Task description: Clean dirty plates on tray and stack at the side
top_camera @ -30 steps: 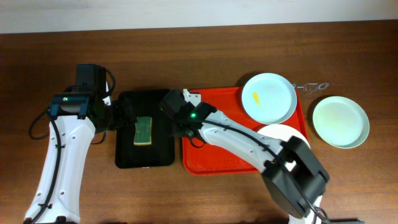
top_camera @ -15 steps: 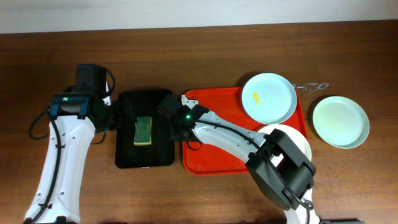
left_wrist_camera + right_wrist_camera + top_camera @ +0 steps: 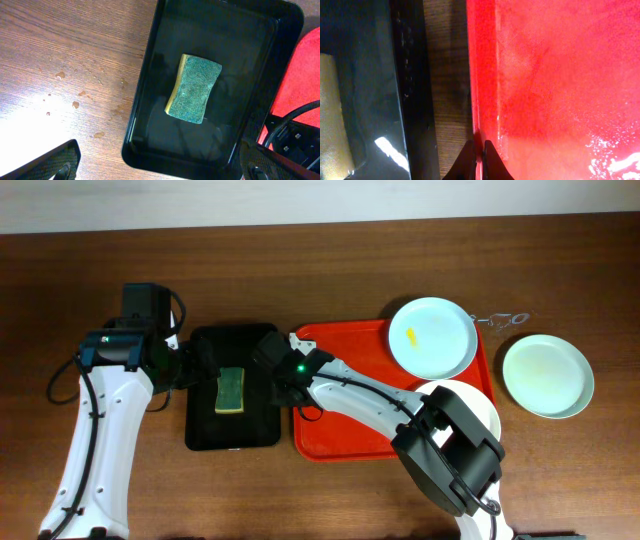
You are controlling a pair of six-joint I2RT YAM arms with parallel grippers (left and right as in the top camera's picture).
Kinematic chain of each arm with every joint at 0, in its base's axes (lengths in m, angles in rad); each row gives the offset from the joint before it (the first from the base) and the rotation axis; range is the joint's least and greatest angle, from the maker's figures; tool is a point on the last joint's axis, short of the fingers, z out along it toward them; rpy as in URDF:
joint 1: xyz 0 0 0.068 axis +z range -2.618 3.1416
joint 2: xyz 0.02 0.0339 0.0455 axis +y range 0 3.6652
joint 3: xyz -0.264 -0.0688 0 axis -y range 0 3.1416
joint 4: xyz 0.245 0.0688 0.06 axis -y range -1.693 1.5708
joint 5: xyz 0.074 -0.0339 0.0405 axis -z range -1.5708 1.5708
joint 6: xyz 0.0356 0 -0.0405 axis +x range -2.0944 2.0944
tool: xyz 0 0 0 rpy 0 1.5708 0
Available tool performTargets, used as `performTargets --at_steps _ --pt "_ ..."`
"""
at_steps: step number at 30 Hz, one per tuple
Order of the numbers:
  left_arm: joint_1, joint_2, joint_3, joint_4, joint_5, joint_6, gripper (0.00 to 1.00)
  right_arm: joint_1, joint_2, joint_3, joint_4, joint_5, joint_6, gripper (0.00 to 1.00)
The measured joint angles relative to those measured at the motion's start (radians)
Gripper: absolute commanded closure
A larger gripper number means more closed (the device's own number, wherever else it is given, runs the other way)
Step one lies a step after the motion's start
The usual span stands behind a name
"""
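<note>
Right gripper (image 3: 479,150) is down at the left rim of the red tray (image 3: 340,435), fingers pressed together on that rim, pinching it. The tray sits mid-bench, toward the right edge. On its far right corner lies a smeared plate (image 3: 432,337) with a yellow mark; a second plate (image 3: 478,398) lies at its right side, half hidden under the right arm. A third plate (image 3: 547,375) rests on the wood near the bench's right edge. Left gripper (image 3: 162,169) hovers over the black tray (image 3: 142,115), fingers spread wide, with the sponge (image 3: 194,88) lying inside, untouched.
</note>
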Motion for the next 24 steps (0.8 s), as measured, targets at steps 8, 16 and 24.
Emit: performTargets --at_steps 8,16,24 --pt "0.0 0.0 0.0 0.0 0.0 0.0 0.01 -0.005 0.0 0.0 0.003 -0.015 0.001 0.83" --pt "0.0 0.0 0.0 0.0 0.0 0.0 0.01 -0.005 0.013 -0.005 -0.01 -0.032 -0.002 0.96" --pt "0.0 0.0 0.0 0.0 0.0 0.0 0.01 -0.011 -0.006 -0.002 -0.009 -0.052 0.003 0.92"
